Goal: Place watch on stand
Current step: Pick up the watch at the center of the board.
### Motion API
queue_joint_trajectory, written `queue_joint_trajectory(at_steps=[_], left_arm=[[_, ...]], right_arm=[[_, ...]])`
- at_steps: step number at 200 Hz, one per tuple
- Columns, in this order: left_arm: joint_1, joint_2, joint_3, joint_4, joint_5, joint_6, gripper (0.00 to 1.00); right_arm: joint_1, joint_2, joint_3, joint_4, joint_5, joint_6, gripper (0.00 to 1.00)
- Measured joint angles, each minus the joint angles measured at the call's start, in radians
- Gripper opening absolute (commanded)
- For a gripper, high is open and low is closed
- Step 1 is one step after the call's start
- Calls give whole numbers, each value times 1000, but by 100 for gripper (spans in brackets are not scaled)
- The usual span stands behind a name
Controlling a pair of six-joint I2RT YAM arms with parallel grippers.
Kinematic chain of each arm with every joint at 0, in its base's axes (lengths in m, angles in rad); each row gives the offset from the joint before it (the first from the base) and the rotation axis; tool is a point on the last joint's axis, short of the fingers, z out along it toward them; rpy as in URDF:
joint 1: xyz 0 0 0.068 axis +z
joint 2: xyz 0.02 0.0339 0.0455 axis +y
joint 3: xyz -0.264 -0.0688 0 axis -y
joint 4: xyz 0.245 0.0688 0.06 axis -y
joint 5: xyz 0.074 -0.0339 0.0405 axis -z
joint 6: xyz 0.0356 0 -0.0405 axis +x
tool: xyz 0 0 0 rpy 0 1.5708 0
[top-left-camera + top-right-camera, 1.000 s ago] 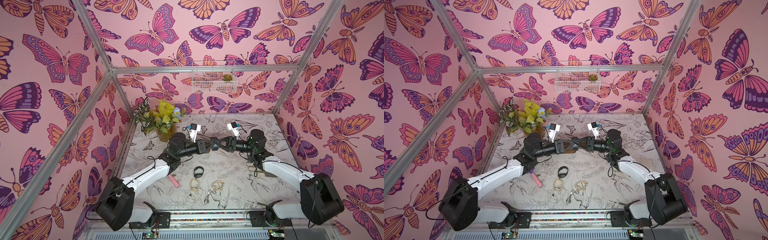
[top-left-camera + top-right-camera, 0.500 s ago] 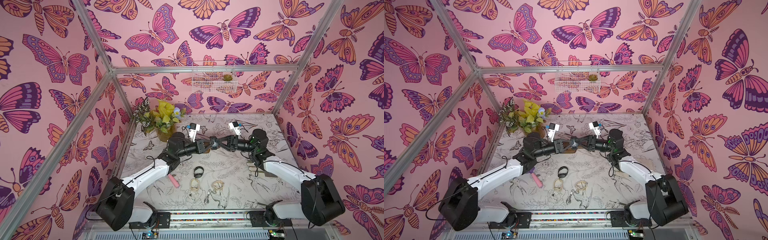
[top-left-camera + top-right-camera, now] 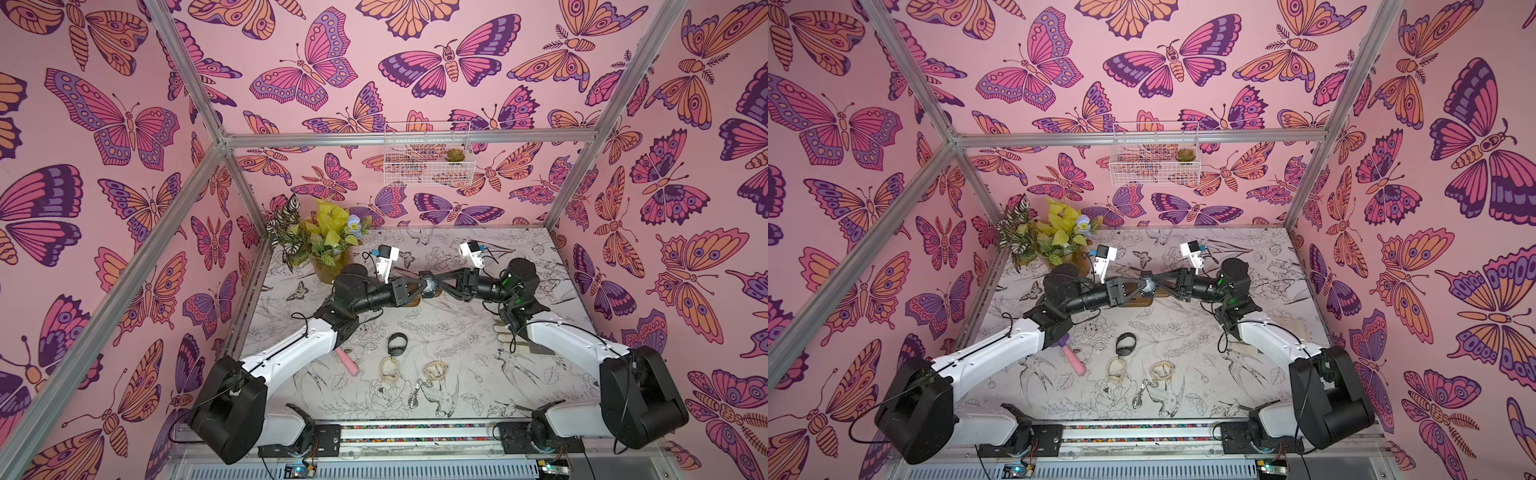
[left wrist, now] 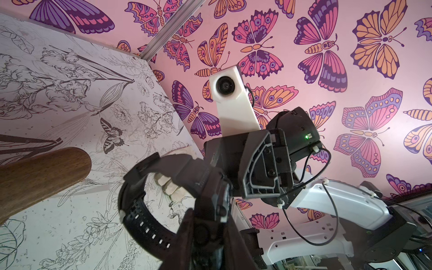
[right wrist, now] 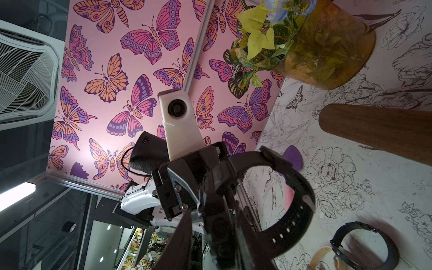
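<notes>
Black watch (image 3: 430, 286) held mid-air by L gripper (image 3: 422, 287), clamped on its case, near wooden stand (image 4: 42, 170). R gripper (image 3: 439, 286) brackets same case; whether clamped can't be told.

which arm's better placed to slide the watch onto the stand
Left, likely: the left gripper clamps the watch, whose strap loop gapes near the stand's rounded end; the right gripper's hold looks unsure.
</notes>
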Motion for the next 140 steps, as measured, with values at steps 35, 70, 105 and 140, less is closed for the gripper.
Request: queue_joint_trajectory(at_steps=[35, 70, 105, 140], left_arm=[[0, 4, 0, 0, 5, 0, 0], [3, 16, 0, 3, 15, -14, 0], [12, 23, 2, 9, 33, -62, 0], [13, 29, 3, 8, 38, -70, 0]], right_arm=[[0, 10, 0, 11, -4, 3, 31], [0, 26, 0, 14, -7, -3, 18], [-6, 27, 0, 33, -8, -41, 5], [-6, 27, 0, 19, -8, -64, 16]])
